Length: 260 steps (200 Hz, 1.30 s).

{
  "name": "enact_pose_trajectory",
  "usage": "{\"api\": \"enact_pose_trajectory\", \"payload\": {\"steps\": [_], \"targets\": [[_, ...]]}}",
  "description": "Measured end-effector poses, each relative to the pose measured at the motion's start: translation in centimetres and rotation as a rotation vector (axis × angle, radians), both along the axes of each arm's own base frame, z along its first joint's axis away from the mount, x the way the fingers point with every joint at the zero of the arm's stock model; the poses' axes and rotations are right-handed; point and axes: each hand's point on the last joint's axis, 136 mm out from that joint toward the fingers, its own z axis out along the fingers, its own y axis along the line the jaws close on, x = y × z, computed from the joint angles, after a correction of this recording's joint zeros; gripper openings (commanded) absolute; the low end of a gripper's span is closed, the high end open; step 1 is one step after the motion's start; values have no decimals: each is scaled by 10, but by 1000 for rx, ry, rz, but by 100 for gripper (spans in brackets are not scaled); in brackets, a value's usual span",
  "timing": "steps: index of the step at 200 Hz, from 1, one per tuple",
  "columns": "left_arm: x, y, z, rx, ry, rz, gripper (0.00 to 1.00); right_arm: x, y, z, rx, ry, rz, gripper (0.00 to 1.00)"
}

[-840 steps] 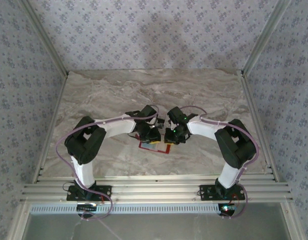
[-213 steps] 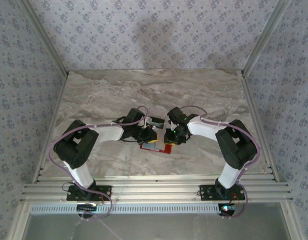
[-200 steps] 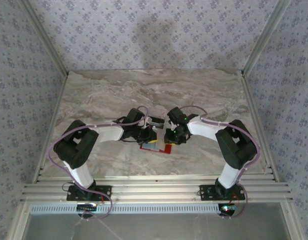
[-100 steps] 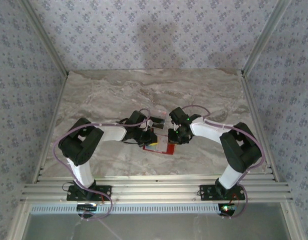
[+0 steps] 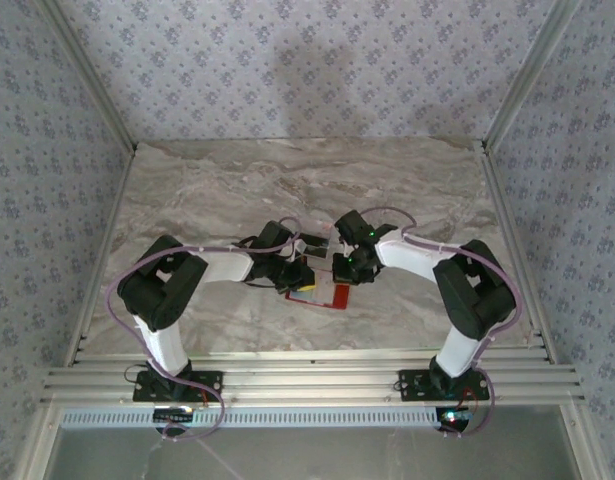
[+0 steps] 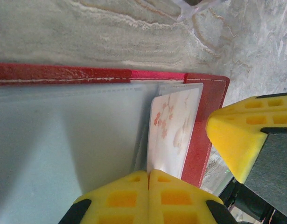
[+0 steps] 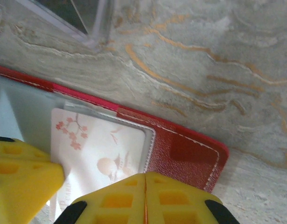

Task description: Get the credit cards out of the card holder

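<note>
The card holder (image 5: 325,294) lies open on the marble, red with a grey inner face (image 6: 64,140). A pale credit card (image 6: 173,128) printed with pink blossoms sits in its clear sleeve, next to the red border (image 7: 190,154). My left gripper (image 6: 149,173) is shut, and its yellow tips meet at the card's near edge. I cannot tell if they pinch it. My right gripper (image 7: 145,176) is shut over the card's (image 7: 99,149) right edge, where sleeve meets red border. In the top view both grippers, left (image 5: 293,276) and right (image 5: 345,268), crowd over the holder.
A clear plastic piece (image 7: 82,16) lies on the marble table (image 5: 237,190) just beyond the holder. My left finger (image 7: 22,175) reaches in beside the card. Papered walls and metal rails enclose the table.
My right gripper has closed onto the card's edge. The holder has shifted slightly to the right. The left gripper has shut.
</note>
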Motion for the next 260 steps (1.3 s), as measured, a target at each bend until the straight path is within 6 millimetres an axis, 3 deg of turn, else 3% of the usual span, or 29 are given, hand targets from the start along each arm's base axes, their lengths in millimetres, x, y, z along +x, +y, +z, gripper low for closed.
{"api": "enact_pose_trajectory", "payload": {"steps": [60,260], "targets": [[-1,-2,1,-1,-3,-7,4,2,1,-11,-16,22,4,8],[2,7,12,65,-64,-45,4,2,-2,-12,-143,0,65,4]]}}
